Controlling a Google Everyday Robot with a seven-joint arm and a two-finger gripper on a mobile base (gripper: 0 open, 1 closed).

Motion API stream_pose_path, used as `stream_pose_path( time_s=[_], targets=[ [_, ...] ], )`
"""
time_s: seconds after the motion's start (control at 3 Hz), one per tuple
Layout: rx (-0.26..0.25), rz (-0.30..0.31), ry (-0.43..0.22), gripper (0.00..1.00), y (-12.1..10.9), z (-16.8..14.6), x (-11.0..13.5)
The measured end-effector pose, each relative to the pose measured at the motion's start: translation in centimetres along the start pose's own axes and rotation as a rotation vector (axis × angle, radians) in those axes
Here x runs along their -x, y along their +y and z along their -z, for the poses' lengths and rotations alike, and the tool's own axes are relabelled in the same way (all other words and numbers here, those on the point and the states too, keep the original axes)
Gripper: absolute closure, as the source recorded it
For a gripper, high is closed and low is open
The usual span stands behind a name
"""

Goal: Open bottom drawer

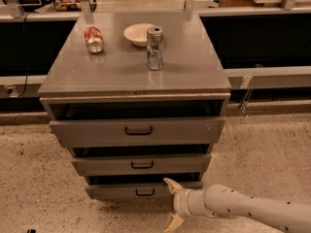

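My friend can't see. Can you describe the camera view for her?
A robot's open gripper reaches low toward the bottom drawer of a grey three-drawer cabinet. On top sit a white bowl, an upright can and a red can lying down.

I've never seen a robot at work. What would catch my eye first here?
A white arm reaches in from the lower right, its gripper open, close by the bottom drawer of a grey cabinet. On the cabinet's top are an upright silver can, a red can on its side and a bowl.
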State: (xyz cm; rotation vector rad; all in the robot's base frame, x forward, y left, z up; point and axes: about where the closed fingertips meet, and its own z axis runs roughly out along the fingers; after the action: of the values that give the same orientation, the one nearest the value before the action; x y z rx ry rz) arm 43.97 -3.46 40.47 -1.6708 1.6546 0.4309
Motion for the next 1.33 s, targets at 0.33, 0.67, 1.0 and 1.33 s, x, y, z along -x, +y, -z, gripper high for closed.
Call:
stream_pose_path(
  time_s=[0.33, 0.67, 1.0, 1.33],
  targets=[
    [0.007, 0.006, 0.014, 0.0, 0.1, -0.4, -0.1],
    [0.033, 0.013, 0.093, 0.0, 0.6, -1.2, -1.6],
    [0.082, 0.037, 0.203, 0.0, 1.1, -3.6, -5.4],
    [0.135, 0.085, 0.224, 0.0, 1.4, -6.7, -7.6]
  ],
)
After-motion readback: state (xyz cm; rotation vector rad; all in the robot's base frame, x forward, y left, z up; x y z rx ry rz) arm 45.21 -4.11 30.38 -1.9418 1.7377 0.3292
